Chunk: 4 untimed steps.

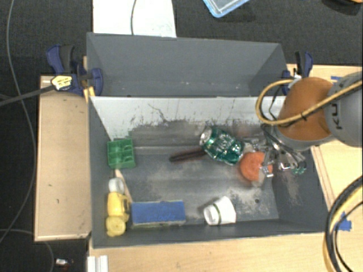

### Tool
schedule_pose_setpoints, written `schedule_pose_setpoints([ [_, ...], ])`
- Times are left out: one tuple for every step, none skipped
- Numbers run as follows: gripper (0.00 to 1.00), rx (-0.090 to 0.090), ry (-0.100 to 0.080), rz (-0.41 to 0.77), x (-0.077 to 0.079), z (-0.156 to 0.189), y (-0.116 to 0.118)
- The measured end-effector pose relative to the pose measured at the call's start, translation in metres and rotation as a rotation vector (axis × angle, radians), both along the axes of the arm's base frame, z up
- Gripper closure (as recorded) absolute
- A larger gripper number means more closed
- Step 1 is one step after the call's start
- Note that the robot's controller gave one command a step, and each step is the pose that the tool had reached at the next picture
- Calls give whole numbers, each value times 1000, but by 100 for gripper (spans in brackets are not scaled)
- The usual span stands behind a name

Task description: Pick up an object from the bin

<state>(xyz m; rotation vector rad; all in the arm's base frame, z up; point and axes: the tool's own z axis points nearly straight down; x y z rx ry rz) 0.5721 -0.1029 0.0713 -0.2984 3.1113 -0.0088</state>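
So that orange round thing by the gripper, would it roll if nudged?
Probably: the orange ball looks rounded, so a nudge could roll it across the bin's flat floor. The gripper and the crumpled green wrapper sit close beside it and might stop it.

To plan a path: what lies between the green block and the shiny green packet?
In the camera view, a dark stick lies between the green block and the shiny green packet.

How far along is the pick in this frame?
Done: the gripper is low in the bin's right part, right against an orange round thing. In hand: closing on that thing, it seems; a firm grasp cannot be confirmed. Left: the lift, since the orange thing looks to be resting on the floor. The green block, blue block and white cup lie apart from it.
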Motion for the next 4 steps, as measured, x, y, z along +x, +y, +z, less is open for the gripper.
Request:
schedule_pose_setpoints([
  [0, 3, 9, -248, -69, -3, -40],
  [100, 5, -10, -135, 17, 0, 28],
  [100, 5, -10, -134, 17, 0, 28],
  [100, 5, -11, -132, 17, 17, 28],
])
